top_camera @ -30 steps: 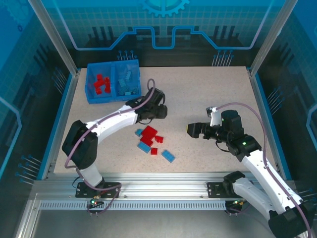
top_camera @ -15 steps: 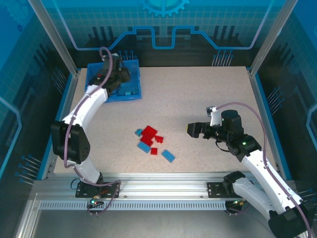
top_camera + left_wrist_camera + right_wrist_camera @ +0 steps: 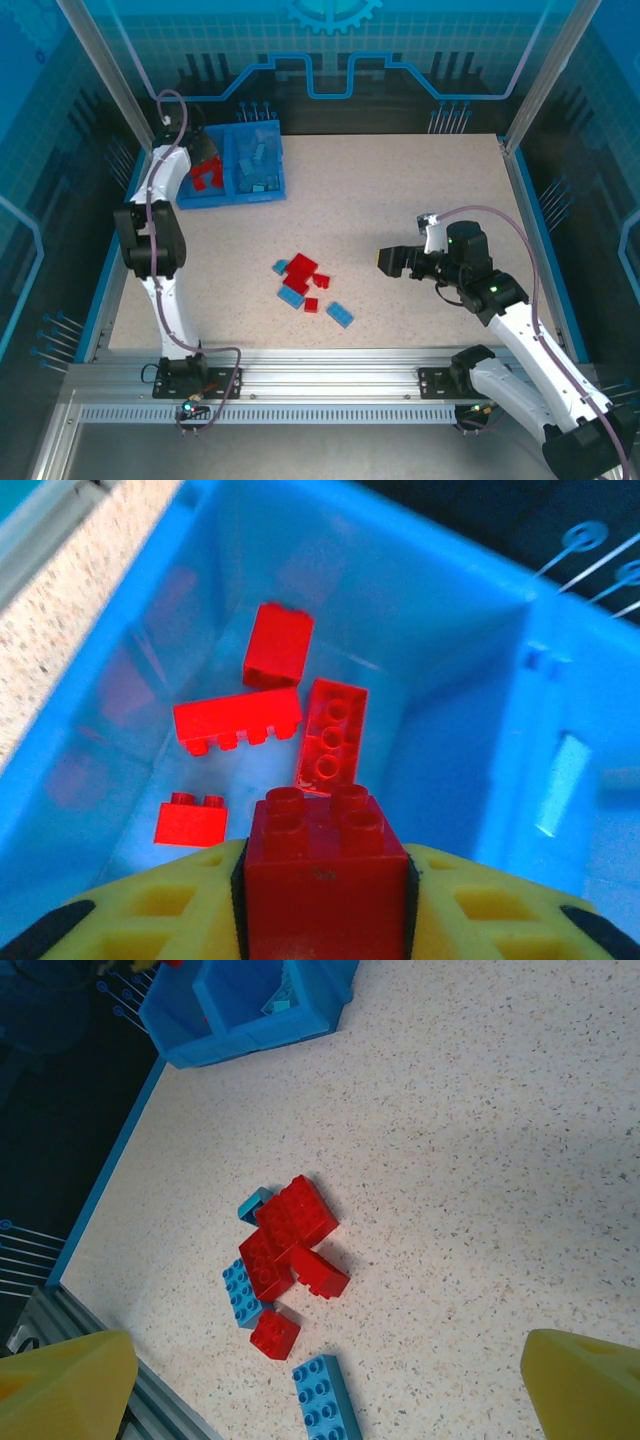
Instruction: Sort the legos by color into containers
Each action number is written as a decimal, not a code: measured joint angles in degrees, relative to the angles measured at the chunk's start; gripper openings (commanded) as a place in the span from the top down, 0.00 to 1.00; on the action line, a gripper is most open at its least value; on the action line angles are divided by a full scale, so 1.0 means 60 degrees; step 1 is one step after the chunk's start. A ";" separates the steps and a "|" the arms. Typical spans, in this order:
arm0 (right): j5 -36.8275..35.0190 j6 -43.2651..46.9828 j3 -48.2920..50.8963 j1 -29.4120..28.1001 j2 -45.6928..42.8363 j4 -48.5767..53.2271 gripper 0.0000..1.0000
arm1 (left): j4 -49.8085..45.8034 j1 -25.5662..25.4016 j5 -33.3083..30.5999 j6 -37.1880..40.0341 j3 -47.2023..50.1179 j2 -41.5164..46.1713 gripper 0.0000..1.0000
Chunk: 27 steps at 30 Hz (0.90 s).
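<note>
The left gripper [image 3: 200, 152] had swung from the loose pile [image 3: 303, 283] to the bin [image 3: 240, 197] at ten o'clock. It held a red 2x2 brick [image 3: 325, 855] between its fingers above the red compartment [image 3: 420, 620], so a release seemed due. The right gripper [image 3: 388, 262] hung wide open at three o'clock.

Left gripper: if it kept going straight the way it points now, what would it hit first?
Probably the loose red brick lying nearest ahead on the bin floor. The left gripper has a held red brick between its jaws, so that would touch first; depth is unclear.
</note>
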<state>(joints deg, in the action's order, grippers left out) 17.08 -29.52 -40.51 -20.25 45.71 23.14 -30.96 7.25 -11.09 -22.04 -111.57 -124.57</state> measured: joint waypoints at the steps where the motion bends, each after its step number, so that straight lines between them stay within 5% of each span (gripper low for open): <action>1: -0.0022 0.0004 -0.0033 0.0000 0.0000 0.0000 0.00 | -0.0168 0.0007 0.0000 -0.0033 -0.0229 -0.0270 0.51; 10: -0.0066 0.0025 -0.0091 -0.0029 0.0044 0.0055 0.00 | -0.0532 0.0007 0.0127 -0.0091 -0.0291 -0.0164 0.46; 17: -0.0492 0.0849 -0.0750 -0.0962 0.1239 0.0295 0.01 | 0.0306 -0.0229 0.0765 -0.0324 0.2721 0.3446 0.47; 23: -0.1009 0.2146 -0.1617 -0.2867 0.3042 0.0725 0.04 | 0.1373 -0.2120 0.1501 0.0976 0.5013 0.7395 0.42; 27: -0.1351 0.2652 -0.1668 -0.3916 0.4146 0.0860 0.05 | 0.1614 -0.3595 0.2554 0.2801 0.6175 0.8932 0.25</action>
<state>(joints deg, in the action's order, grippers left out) 8.97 -13.61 -50.52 -43.75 70.59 28.29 -21.28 -14.33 4.23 -5.23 -74.52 -70.98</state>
